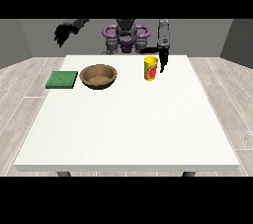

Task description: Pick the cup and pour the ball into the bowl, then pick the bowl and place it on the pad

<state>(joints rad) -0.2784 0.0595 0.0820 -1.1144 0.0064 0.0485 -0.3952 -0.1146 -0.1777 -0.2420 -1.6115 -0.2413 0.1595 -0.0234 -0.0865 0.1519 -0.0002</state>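
The yellow cup (pixel 150 68) is seen standing upright on the white table (pixel 128 129), toward the far edge, with a red mark on its side. Just beside it, on its right in the view, the hand at the view's right (pixel 162 60) is hung with fingers pointing down; it appears to be right next to the cup's wall, but whether contact is made cannot be told, and whether the fingers are spread or curled cannot be told either. No ball can be made out; it is presumably hidden inside the cup.

The cup is judged to be light and stiff, probably smooth-sided, so a slip is to be guarded against; it would best be taken around the middle of its wall, below the rim, and kept upright until it is over the bowl.

The brown bowl (pixel 99 76) is found well to the cup's left in the view, wide and shallow, seemingly rigid; its rim looks like the natural place for a hold. The flat green pad (pixel 62 79) is laid just beside the bowl, further left.

The hand at the view's left (pixel 61 34) is held high off the table, well apart from everything, fingers hanging relaxed, nothing gripped.
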